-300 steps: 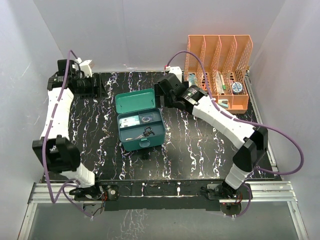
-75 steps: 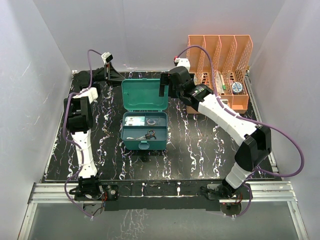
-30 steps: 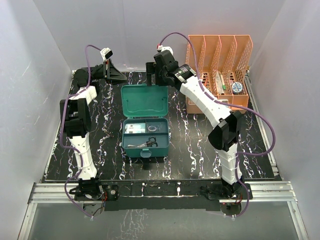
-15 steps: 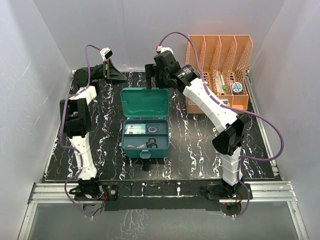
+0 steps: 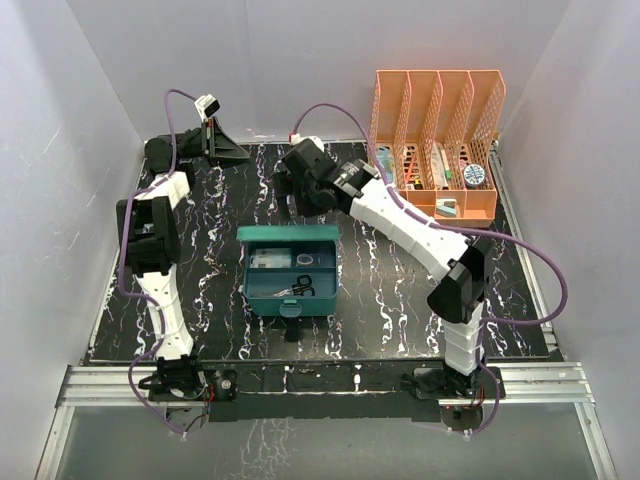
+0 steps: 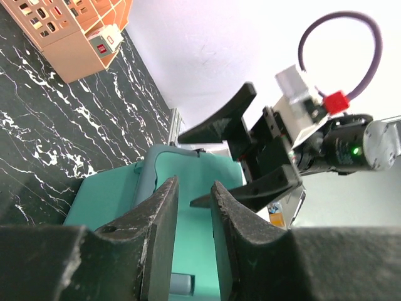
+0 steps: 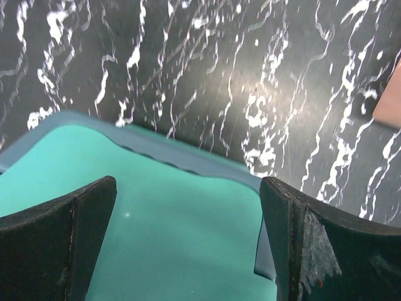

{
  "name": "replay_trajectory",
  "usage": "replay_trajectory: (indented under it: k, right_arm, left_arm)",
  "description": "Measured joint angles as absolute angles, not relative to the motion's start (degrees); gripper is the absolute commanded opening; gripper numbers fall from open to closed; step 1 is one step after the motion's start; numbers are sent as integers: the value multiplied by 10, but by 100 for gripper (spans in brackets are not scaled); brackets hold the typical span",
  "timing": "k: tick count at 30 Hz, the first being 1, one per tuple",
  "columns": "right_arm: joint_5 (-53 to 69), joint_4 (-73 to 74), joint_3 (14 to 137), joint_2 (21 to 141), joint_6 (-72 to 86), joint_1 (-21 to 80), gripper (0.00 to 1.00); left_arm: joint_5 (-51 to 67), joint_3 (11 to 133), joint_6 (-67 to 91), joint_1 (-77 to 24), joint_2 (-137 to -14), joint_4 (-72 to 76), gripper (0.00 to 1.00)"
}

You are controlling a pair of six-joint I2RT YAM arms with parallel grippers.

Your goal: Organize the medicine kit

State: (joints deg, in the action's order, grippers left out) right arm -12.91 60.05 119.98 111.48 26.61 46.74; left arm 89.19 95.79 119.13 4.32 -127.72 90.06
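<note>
Your right hand (image 7: 188, 185) is spread as wide as it goes and grips nothing. The lid (image 7: 156, 251) of the kit (image 5: 290, 300) lies right under it, between the fingers; I cannot tell whether a finger touches it. Just below and in front of that hand, the box sits open on the desk (image 5: 380, 300), lid raised on its hinge, with scissors (image 5: 298, 288) and a white packet (image 5: 265, 260) loose inside.

Expect a light, stiff plastic shell with smooth, slippery faces. It will probably slide on the desk if you push the lid without steadying the base. Work the lid by its free edge rather than pinching the flat face. To move the kit, take a side wall, or close it and hold near the latch (image 5: 291, 309). The loose contents may shift or catch the rim, so go gently.

Your left hand (image 6: 194, 185) hangs raised well off to the right hand's left, fingers drawn close with a slim gap, holding nothing. On the right hand's other side stands the rack (image 5: 440, 110).
</note>
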Motion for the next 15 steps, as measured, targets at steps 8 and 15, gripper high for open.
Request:
replay_trajectory:
  k: [8, 15]
  right_arm:
    - [-142, 610, 1074, 1022, 329, 524, 98]
    - [-151, 597, 1035, 984, 361, 528, 98]
  left_arm:
    - [892, 971, 1191, 56, -1277, 901, 27]
    - [892, 1029, 1192, 76, -1275, 900, 51]
